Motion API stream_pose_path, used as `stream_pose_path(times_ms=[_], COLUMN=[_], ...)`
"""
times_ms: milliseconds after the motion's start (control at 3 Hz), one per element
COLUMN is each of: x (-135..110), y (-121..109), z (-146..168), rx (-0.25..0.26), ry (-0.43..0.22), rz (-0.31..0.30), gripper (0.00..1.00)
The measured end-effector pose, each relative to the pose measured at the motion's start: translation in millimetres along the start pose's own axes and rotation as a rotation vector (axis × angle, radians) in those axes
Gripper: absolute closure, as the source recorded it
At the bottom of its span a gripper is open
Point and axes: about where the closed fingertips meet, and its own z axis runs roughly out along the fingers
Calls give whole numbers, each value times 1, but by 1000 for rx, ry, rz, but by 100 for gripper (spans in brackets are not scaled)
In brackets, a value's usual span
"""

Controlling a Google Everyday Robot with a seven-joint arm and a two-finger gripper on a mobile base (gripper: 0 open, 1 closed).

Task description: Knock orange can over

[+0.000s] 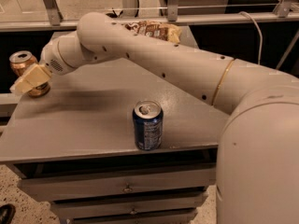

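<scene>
The orange can (24,65) stands upright at the far left edge of the grey table (93,120), its silver top showing. My gripper (29,80) is at the end of the white arm that reaches across the table from the right. It overlaps the front of the orange can's lower half and hides part of its side. A dark blue can (148,125) stands upright near the table's front edge, well to the right of my gripper.
A crumpled snack bag (152,30) lies at the back of the table, partly behind my arm. The table has drawers (126,188) below its top. A metal railing (187,17) runs behind the table. The table's left edge is right beside the orange can.
</scene>
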Motion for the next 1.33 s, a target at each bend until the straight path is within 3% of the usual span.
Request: stream_pose_path(times_ms=[667,1000,1333], x=[0,3,4], y=[6,-18,-51], z=[19,-7,-47], rx=[-17,31,65], ry=[-22,-11,24], rz=[23,27,16], gripper=[41,72,96])
